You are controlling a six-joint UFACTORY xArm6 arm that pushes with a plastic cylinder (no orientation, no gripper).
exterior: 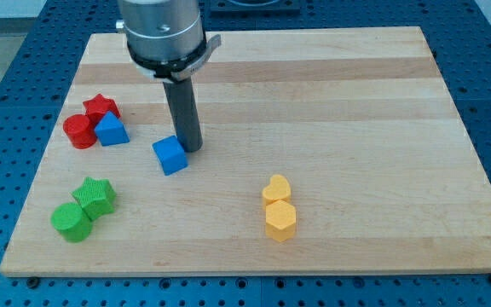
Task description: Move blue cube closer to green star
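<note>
The blue cube (170, 156) sits left of the board's middle. My tip (188, 148) is right beside its upper right side, touching or nearly touching it. The green star (95, 196) lies at the lower left, down and to the left of the cube, with a gap of bare board between them. A green cylinder (71, 222) touches the star on its lower left.
A red star (101, 107), a red cylinder (80, 130) and a blue triangular block (111, 130) are clustered at the upper left. A yellow heart (276, 188) and a yellow hexagon (280, 220) stand together at the lower middle. The wooden board (356, 128) ends close below the green blocks.
</note>
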